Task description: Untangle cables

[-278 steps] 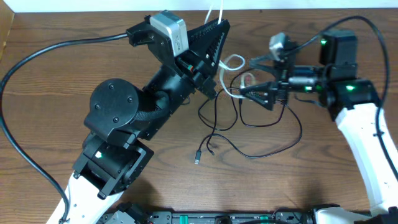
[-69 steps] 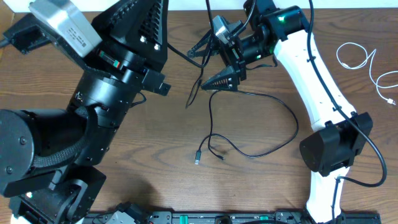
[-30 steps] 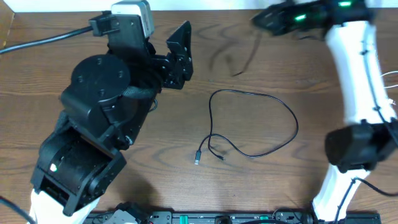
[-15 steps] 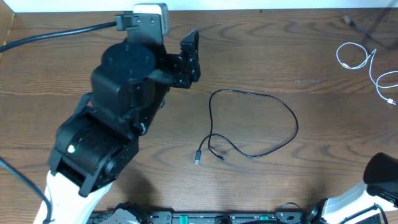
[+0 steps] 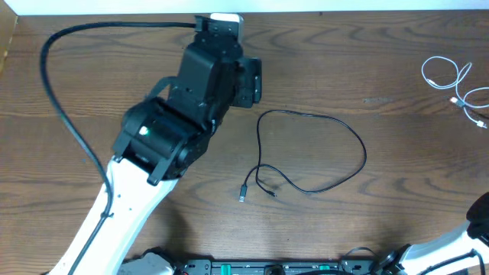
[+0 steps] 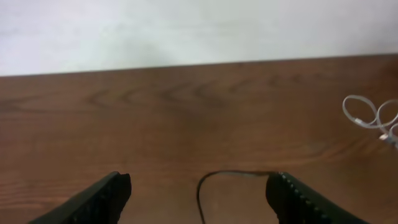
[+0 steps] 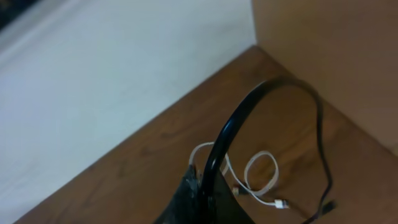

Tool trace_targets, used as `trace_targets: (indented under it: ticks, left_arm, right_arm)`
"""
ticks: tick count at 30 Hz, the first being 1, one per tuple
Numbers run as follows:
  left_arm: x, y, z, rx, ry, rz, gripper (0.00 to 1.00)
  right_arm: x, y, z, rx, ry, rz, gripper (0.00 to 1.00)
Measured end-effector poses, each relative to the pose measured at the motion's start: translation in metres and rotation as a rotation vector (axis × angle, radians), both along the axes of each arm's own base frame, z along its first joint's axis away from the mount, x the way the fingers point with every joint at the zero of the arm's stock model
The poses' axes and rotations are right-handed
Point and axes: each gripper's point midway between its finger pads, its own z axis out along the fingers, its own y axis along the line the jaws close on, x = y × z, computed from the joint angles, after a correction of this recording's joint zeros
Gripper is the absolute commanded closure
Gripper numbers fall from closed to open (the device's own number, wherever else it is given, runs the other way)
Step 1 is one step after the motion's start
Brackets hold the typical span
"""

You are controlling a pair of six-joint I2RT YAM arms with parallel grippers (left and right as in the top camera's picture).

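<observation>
On the wooden surface (image 5: 367, 61) the two cables lie well apart. The black cable (image 5: 364, 156) sprawls in an open loop near the middle, with both plug ends at its near side. The white cable (image 5: 458, 88) is bunched in small coils at the far right edge. Neither crosses the other, so I'd say the untangling is done or nearly so, and the wide gap looks meant to keep them from catching again.

The left arm (image 5: 164, 141) reaches toward the far edge. The left fingers (image 6: 106, 196) are spread wide with nothing between them, just beyond the top of the black loop. My guess is that this is a reach rather than a resting pose.

Only a corner of the right arm (image 5: 480, 218) shows from above. Its wrist camera looks at the white coils past a thick black wire (image 7: 249, 112). The right fingers (image 7: 196, 202) are a dark blur at the bottom edge, but they are together.

I can read no brand, label or writing anywhere. A green light (image 5: 145, 131) glows on the left arm.
</observation>
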Motion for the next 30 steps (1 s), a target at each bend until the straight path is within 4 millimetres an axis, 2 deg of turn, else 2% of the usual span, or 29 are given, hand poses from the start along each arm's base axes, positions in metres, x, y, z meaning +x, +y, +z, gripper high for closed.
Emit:
trace_targets:
  ticks: [1, 2, 3, 5, 7, 10, 14, 18, 22, 25, 26, 30]
  left_arm:
    - [0.001, -0.001, -0.003, 0.005, 0.009, -0.002, 0.25]
    - [0.001, -0.003, -0.006, 0.009, 0.02, -0.01, 0.25]
    - [0.001, -0.005, -0.009, 0.013, 0.03, -0.02, 0.25]
    - [0.001, -0.009, -0.016, 0.023, 0.048, -0.041, 0.25]
    - [0.001, -0.011, -0.022, 0.037, 0.068, -0.057, 0.25]
    - [-0.002, -0.01, -0.03, 0.057, 0.1, -0.065, 0.25]
    - [-0.009, -0.019, -0.045, 0.087, 0.158, -0.142, 0.25]
    - [-0.019, -0.03, -0.072, 0.127, 0.262, -0.249, 0.25]
    - [-0.04, -0.034, -0.122, 0.215, 0.471, -0.359, 0.25]
    - [-0.054, -0.039, -0.154, 0.244, 0.596, -0.433, 0.25]
    - [-0.061, -0.041, -0.171, 0.257, 0.658, -0.479, 0.25]
    - [-0.08, -0.048, -0.227, 0.299, 0.83, -0.636, 0.25]
  right_arm:
    - [0.002, -0.003, -0.007, 0.011, 0.014, -0.003, 0.9]
    - [0.006, -0.007, -0.021, 0.035, 0.038, -0.008, 0.5]
    - [0.009, -0.009, -0.03, 0.049, 0.056, -0.007, 0.26]
    - [0.016, -0.013, -0.056, 0.093, 0.106, -0.004, 0.01]
    - [0.019, -0.011, -0.087, 0.152, 0.179, 0.008, 0.01]
    - [0.018, 0.002, -0.111, 0.202, 0.257, 0.039, 0.01]
    - [0.012, 0.029, -0.122, 0.252, 0.33, 0.087, 0.01]
    - [0.004, 0.062, -0.133, 0.297, 0.424, 0.156, 0.01]
    - [0.01, 0.102, -0.139, 0.283, 0.486, 0.272, 0.01]
    - [0.018, 0.124, -0.139, 0.259, 0.497, 0.339, 0.01]
    - [0.022, 0.133, -0.139, 0.251, 0.501, 0.363, 0.01]
    - [0.027, 0.15, -0.139, 0.228, 0.508, 0.416, 0.01]
